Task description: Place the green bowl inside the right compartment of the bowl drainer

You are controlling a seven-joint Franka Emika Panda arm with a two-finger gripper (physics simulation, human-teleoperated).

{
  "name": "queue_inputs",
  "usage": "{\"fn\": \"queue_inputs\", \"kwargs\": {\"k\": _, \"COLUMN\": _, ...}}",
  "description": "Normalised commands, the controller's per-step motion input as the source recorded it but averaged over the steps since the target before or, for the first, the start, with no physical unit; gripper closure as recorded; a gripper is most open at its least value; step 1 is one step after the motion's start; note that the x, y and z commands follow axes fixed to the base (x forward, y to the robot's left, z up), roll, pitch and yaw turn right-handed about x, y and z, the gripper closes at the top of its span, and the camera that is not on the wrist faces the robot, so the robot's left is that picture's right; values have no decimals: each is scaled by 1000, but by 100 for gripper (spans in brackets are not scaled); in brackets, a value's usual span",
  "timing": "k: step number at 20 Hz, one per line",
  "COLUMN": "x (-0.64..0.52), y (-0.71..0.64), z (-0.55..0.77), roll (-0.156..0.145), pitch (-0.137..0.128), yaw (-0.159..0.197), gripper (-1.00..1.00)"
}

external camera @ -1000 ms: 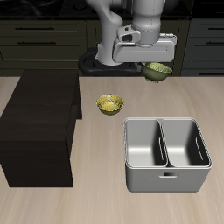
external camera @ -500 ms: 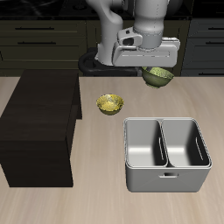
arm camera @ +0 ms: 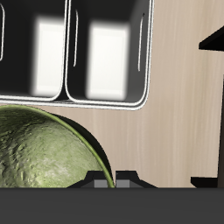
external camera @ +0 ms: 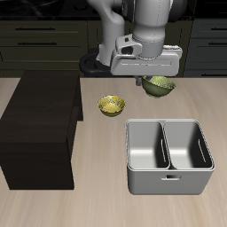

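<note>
the hand (external camera: 156,80) hangs above the tabletop (external camera: 106,199), well behind the bowl drainer (external camera: 168,156), with its fingers closed on the rim of the green bowl (external camera: 159,84). the bowl is carried in the air, tilted, its speckled inside partly showing below the hand's grey body. in the wrist view the green bowl (arm camera: 48,150) fills the near foreground, and the bowl drainer (arm camera: 74,52) lies beyond it on the pale wood, both of its wells open and bare. the drainer's central wall splits it into two equal wells. a small yellow-gold bowl (external camera: 111,105) sits on the tabletop near the drainer's far corner, apart from it. a big dark-brown box (external camera: 40,129) stands beside that bowl.
</note>
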Motion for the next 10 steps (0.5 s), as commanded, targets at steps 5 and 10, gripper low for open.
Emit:
{"fn": "queue_inputs", "kwargs": {"k": 5, "x": 427, "y": -177, "z": 71, "roll": -33, "pitch": -13, "yaw": 11, "gripper": 100}}
{"fn": "queue_inputs", "kwargs": {"k": 10, "x": 390, "y": -76, "z": 85, "roll": 15, "pitch": -7, "yaw": 12, "gripper": 100}}
